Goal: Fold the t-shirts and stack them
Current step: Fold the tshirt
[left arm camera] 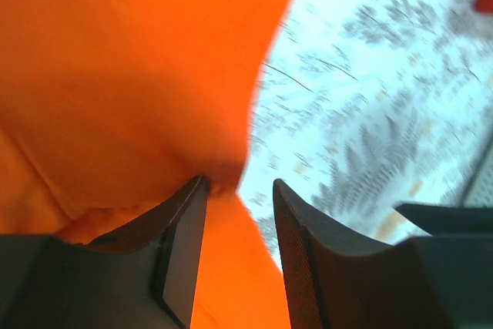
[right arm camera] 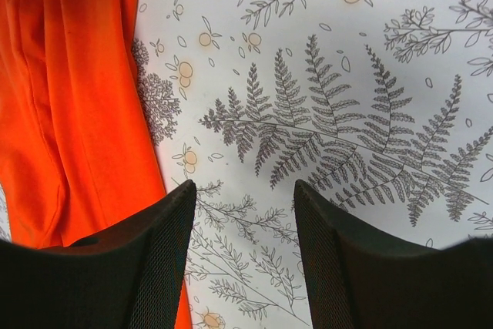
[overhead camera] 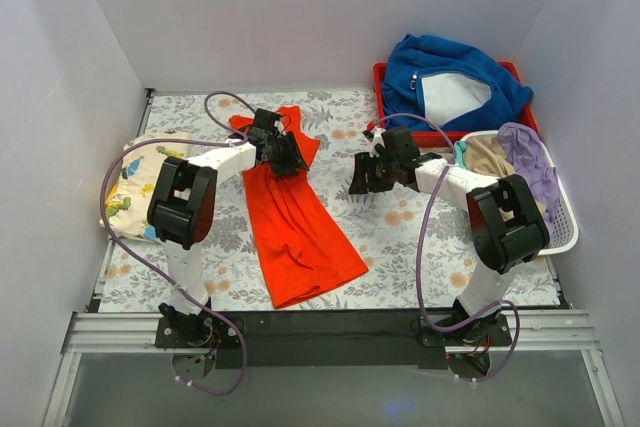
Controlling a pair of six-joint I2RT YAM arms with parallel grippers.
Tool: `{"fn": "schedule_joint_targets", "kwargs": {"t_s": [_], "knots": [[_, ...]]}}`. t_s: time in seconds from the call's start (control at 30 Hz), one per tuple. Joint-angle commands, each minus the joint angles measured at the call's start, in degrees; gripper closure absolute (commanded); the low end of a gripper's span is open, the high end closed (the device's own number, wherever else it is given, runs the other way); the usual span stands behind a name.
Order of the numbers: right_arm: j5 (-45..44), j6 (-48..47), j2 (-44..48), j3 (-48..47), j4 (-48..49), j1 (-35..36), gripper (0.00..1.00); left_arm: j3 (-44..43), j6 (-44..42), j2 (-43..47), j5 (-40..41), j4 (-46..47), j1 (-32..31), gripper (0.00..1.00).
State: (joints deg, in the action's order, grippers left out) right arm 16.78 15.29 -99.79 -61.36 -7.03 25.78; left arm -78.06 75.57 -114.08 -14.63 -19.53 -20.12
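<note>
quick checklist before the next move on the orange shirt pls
1. Left gripper has cloth pinched: not ok. Its jaws are apart, and the orange shirt only lies against one finger.
2. Right gripper free: ok. It is open and empty over the bare table cover, beside the shirt's edge.
3. Orange shirt lying flat: not ok. It is a long creased strip, bunched at the far end.
4. Dinosaur shirt folded: cannot tell. It is partly hidden under the left arm.
5. Blue garment out of the way: ok. It is in the red bin.
</note>
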Motion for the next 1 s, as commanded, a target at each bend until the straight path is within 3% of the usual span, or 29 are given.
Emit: {"fn": "schedule_joint_targets", "kwargs": {"t_s": [0.0, 0.13, 0.37, 0.57, 0.8, 0.97], "knots": [[0.71, 0.62, 2.58, 1.42, 1.75, -0.12, 0.41, 0.37, 0.72, 4.84, -5.57, 1.86, -1.94, 0.62], [0.72, 0.71, 3.37, 1.95, 1.75, -0.03, 0.4, -0.51, 0.37, 5.45, -4.71, 1.86, -2.12, 0.63], [5.18, -0.08, 2.23, -1.65, 1.67, 0.06, 0.41, -6.92, -2.45, 8.79, 11.63, -3.14, 2.43, 0.58], [10.89, -2.27, 1.7, -3.32, 0.7, 3.22, 0.42, -14.55, -4.81, 2.22, 9.01, -4.64, 11.06, 0.57], [11.1, -4.92, 0.22, -4.02, -0.36, 13.75, 0.41, -25.11, -6.23, -9.91, 1.55, -4.91, 11.33, 0.57], [9.42, -4.83, -4.71, -9.03, 0.08, 14.91, 0.41, -26.35, -5.79, -13.01, -2.15, -4.38, 11.24, 0.58]]}}
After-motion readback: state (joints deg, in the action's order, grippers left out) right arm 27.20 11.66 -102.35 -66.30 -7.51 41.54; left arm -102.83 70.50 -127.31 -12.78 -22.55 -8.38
